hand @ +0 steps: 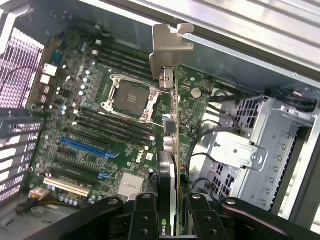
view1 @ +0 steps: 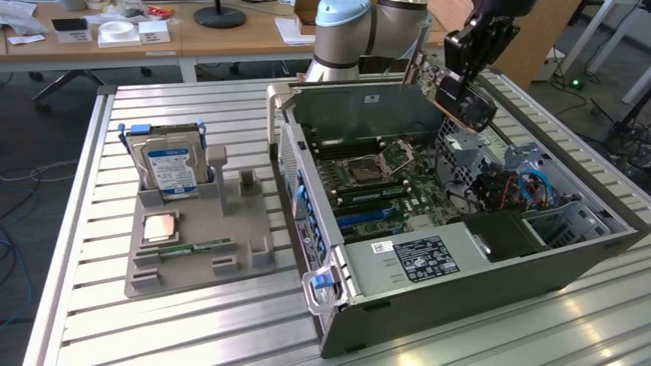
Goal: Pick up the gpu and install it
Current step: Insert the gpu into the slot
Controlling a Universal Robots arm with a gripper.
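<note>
**GPU held over the open case**

The gpu (view1: 455, 90) hangs tilted above the open computer case (view1: 458, 255), its silver bracket (hand: 171, 42) pointing away from the pincer (hand: 172, 212), which is clamped on the card. Beneath lies the motherboard (hand: 100, 115). The case rests on a slatted metal table (view1: 183, 320). Toward the exterior view's left a grey holder (view1: 203, 263) carries an upright hard drive (view1: 171, 169) and a flat memory stick (view1: 194, 248). Behind, a wooden table (view1: 224, 44) holds papers (view1: 293, 30) and a black round base (view1: 219, 17). Cables (view1: 18, 179) trail across the floor (view1: 41, 130).
</note>
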